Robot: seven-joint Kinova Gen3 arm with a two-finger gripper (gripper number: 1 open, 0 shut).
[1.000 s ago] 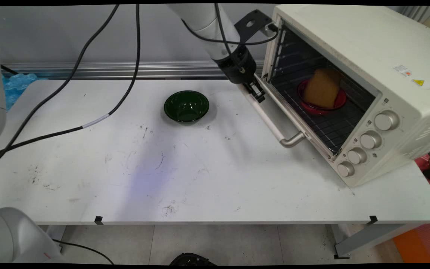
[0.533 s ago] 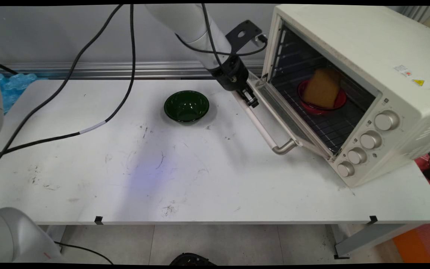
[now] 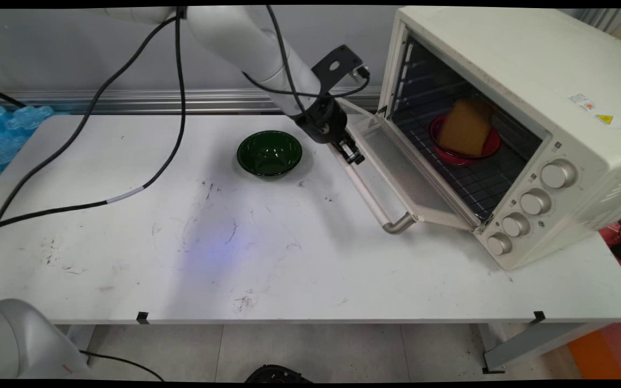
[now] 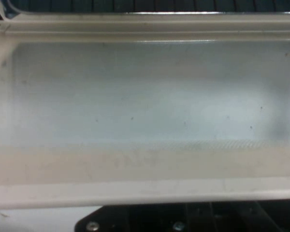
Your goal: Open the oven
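**Gripper at the oven door handle**

The gripper [image 3: 351, 153] sits right on the handle [image 3: 367, 194] of the toaster oven [image 3: 558, 108]. Whether it is clamped on the handle or loose cannot be told. The door [image 3: 402, 172] hangs low and wide open. Inside, a piece of bread [image 3: 467, 126] leans in a red bowl [image 3: 453, 156] on the rack. A green bowl [image 3: 269, 153] stands just beside the gripper on the white table [image 3: 235, 258].

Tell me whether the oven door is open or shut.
Open. The oven door hangs down and outward, leaving the rack, red dish and bread exposed. The claw is at its handle.
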